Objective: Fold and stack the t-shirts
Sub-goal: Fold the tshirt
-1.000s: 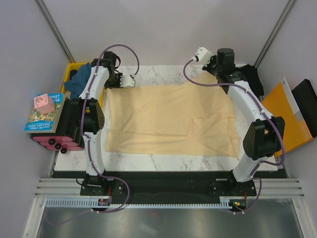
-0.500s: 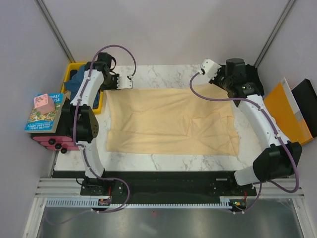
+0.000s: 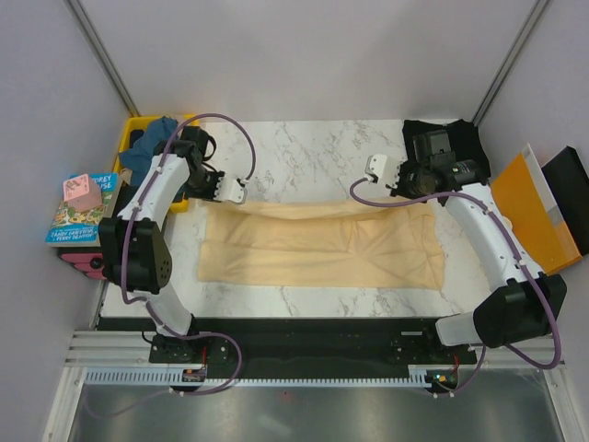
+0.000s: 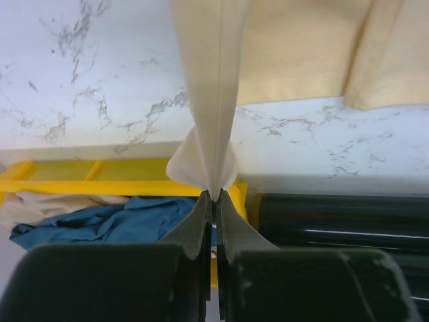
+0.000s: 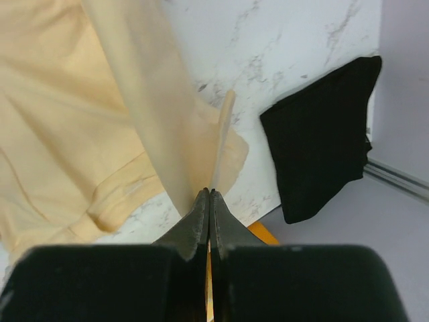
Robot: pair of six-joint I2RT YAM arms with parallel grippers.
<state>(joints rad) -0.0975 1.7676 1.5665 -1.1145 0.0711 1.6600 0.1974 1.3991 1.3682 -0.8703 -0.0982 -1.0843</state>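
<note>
Nearest us, the cream shirt [image 3: 322, 253] lies spread across the middle of the marble surface [image 3: 304, 147], its near edge running roughly parallel to the arm bases. Its far edge is held up off the surface at two places. The left fingers [image 4: 213, 200] are pinched tight on the far left corner, and the cloth stretches away from their tips as a taut, narrow fold. The right fingers [image 5: 208, 198] are closed just as tightly on the far right part, and a strip of cloth drops from them to the rest of the shirt below. Beyond the left fingers, the teal shirt [image 3: 152, 138] sits crumpled in the yellow crate [image 3: 124, 147] at the far left. Beyond the right fingers, the black shirt [image 3: 442, 138] lies on the far right corner, apart from the cream one. An orange folder [image 3: 529, 212] leans just off the right side.
</note>
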